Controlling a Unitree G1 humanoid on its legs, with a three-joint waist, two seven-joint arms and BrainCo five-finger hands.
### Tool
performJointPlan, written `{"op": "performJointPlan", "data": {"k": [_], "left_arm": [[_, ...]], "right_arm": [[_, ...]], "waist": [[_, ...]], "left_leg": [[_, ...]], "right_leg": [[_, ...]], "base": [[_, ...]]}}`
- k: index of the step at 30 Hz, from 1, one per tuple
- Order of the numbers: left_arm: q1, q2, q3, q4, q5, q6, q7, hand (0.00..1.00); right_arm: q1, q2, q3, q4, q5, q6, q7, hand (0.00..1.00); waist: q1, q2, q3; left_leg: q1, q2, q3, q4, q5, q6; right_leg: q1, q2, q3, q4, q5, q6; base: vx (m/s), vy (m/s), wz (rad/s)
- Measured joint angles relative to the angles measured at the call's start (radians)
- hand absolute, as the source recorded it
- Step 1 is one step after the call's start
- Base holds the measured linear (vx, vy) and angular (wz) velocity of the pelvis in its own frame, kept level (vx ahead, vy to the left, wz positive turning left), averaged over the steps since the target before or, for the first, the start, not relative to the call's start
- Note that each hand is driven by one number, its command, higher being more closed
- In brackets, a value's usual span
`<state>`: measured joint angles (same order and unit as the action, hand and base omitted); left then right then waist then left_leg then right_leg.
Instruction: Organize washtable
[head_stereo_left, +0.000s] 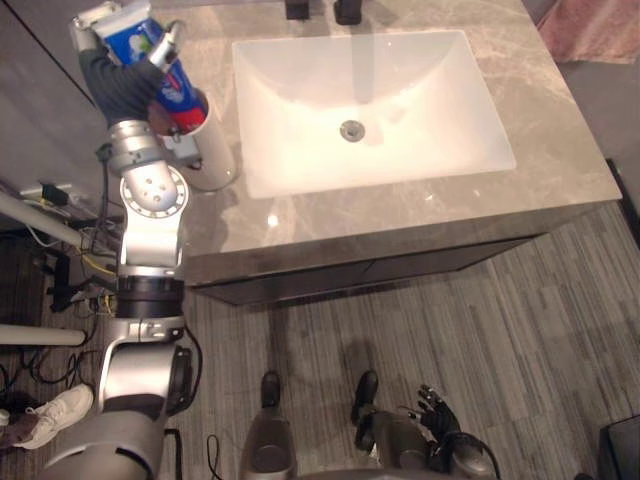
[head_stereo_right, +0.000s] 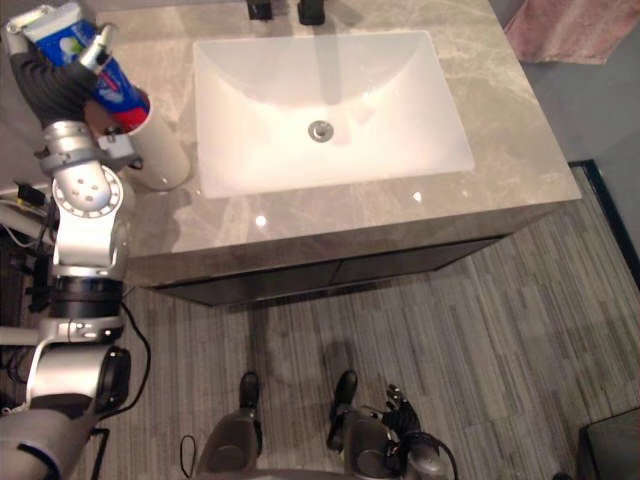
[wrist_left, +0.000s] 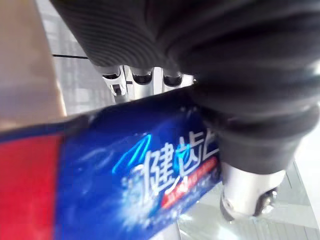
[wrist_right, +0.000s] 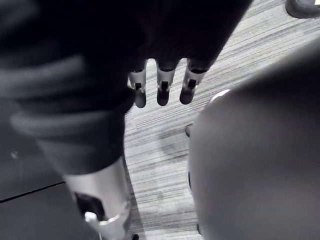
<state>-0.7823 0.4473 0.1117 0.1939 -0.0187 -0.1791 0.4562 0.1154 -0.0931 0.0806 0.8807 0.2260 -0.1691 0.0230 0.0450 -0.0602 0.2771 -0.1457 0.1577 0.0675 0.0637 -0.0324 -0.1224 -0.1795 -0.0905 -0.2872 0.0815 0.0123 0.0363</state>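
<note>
**Toothpaste going into the cup**

The left hand (head_stereo_left: 122, 85) has its fingers open around the soft blue, white and red toothpaste tube (head_stereo_left: 150, 45). The tube leans tilted at the far left of the smooth grey marble counter (head_stereo_left: 560, 150). The red end is at the mouth of the round white cup (head_stereo_left: 208, 160), which stands left of the glossy white rectangular basin (head_stereo_left: 400, 90). The next move, I think, is to draw the left hand away. The right hand (wrist_right: 162, 87) hangs low with loose, straight fingers.

Faucet (head_stereo_left: 347, 10) behind sink (head_stereo_left: 370, 110) cut by top edge. White cup (head_stereo_left: 215, 165) left of sink partly behind left arm (head_stereo_left: 150, 195); toothpaste tube (head_stereo_left: 140, 40) red end at its mouth, can't tell if inside.
</note>
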Motion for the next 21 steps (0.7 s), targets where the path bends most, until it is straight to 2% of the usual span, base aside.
{"op": "performJointPlan", "data": {"k": [5,14,21], "left_arm": [[0.000,0.000,0.000,0.000,-0.010,-0.002,-0.007,0.00],[-0.002,0.001,0.000,-0.001,-0.015,-0.006,-0.020,0.00],[-0.001,0.005,0.000,-0.045,-0.057,-0.011,-0.030,0.00]], "right_arm": [[0.000,0.000,0.001,0.000,0.000,0.000,0.000,0.00],[-0.004,-0.003,0.008,0.006,-0.001,0.001,0.001,0.00],[-0.004,-0.004,0.005,0.014,-0.002,0.002,0.001,0.00]], "waist": [[0.001,0.000,0.000],[0.002,0.001,-0.001],[0.006,0.005,-0.005]], "left_leg": [[-0.001,0.000,0.000,0.001,0.000,0.000],[-0.016,-0.002,-0.002,0.005,0.013,0.003],[0.003,-0.002,-0.013,-0.030,0.041,0.001]], "right_leg": [[0.000,0.000,0.000,-0.001,0.002,-0.001],[0.010,0.006,0.000,-0.050,0.041,-0.006],[0.017,0.007,-0.009,-0.051,0.046,-0.008]], "base": [[0.00,0.000,0.00],[0.00,0.000,0.00],[-0.03,-0.017,0.04]]}}
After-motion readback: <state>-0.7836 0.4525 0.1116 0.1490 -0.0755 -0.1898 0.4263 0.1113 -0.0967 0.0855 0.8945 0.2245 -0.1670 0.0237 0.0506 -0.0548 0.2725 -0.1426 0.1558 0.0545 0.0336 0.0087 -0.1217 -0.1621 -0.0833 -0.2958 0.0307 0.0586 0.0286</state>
